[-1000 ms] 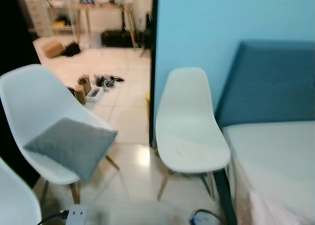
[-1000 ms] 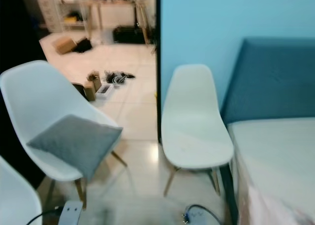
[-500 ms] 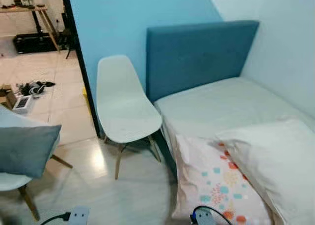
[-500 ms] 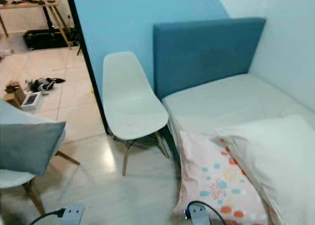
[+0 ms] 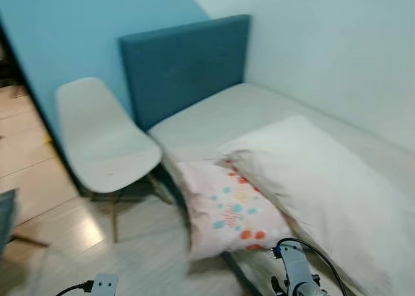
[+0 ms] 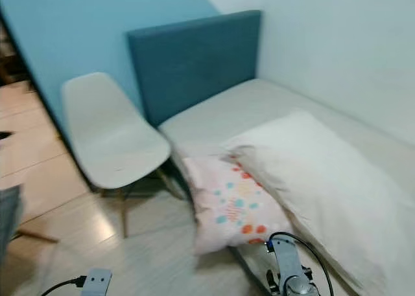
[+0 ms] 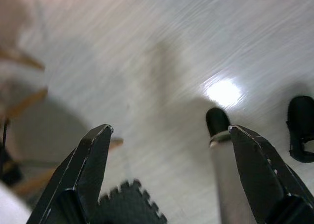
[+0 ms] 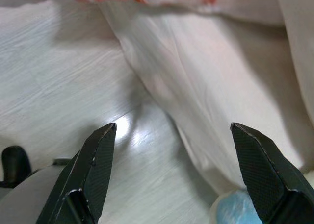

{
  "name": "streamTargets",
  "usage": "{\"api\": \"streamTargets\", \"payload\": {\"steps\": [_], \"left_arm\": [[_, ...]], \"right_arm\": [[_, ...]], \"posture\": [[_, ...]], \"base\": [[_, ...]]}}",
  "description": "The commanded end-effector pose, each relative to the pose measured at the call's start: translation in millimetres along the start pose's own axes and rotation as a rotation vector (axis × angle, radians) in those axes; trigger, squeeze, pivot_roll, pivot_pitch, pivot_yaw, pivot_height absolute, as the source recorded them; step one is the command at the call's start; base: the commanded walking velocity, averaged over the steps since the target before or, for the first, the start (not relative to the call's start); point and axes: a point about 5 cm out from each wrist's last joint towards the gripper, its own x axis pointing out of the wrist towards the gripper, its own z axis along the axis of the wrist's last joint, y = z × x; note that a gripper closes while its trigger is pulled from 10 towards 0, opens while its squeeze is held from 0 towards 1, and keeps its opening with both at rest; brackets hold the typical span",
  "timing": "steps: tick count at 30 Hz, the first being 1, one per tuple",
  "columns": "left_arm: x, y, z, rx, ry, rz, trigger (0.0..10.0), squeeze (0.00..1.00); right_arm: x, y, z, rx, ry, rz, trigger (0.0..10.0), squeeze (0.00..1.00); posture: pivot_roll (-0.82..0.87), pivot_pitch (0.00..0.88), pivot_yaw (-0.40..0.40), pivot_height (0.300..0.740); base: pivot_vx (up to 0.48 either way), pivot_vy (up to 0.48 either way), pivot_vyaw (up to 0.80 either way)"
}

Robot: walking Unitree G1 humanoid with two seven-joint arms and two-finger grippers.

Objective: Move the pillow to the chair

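A pale pink pillow (image 5: 230, 208) with coloured dots leans over the near edge of the bed (image 5: 220, 114). A larger white pillow (image 5: 324, 186) lies beside it on the mattress. To the left of the bed stands a white shell chair (image 5: 104, 140) with wooden legs and a bare seat. A sliver of a grey cushion (image 6: 8, 212) shows at the far left. My right gripper (image 8: 173, 127) is open, above the near edge of the bed. My left gripper (image 7: 169, 129) is open over the wooden floor, holding nothing.
A dark blue headboard (image 5: 188, 63) backs the bed against the light blue wall. The bed runs along the white wall on the right. Pale wood floor (image 5: 78, 244) lies between the chair and me. A black mat edge (image 7: 130, 204) is below my left gripper.
The camera has swung right: the chair with the grey cushion has slid off to the left and the bed with both pillows now fills the right half. Both grippers remain open.
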Motion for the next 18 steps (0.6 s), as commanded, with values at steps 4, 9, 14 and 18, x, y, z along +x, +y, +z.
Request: {"api": "streamTargets", "payload": {"steps": [4, 9, 14, 18], "left_arm": [[2.3, 6.1, 19, -0.052, -0.083, 0.002, 10.0, 0.0], [3.4, 9.6, 35, -0.059, -0.152, -0.008, 10.0, 0.0], [3.5, 9.2, 39, -0.046, -0.171, -0.013, 10.0, 0.0], [3.5, 10.0, 43, -0.023, -0.191, 0.022, 10.0, 0.0]], "right_arm": [[2.4, 6.5, 58, -0.074, -0.229, 0.049, 10.0, 0.0], [-9.4, 6.2, 131, -0.09, -0.543, 0.111, 10.0, 0.0], [-15.7, 6.7, 153, -0.152, -0.628, 0.116, 10.0, 0.0], [-20.8, 12.2, 171, -0.288, -0.676, 0.112, 10.0, 0.0]], "posture": [[-0.13, 0.0, 0.027, 0.74], [-0.13, 0.015, 0.032, 0.74], [-0.14, 0.018, 0.034, 0.74], [-0.14, 0.022, 0.03, 0.74]], "base": [[0.0, 0.0, 0.0], [0.0, 0.0, 0.0], [0.0, 0.0, 0.0], [0.419, 0.0, 0.0]]}}
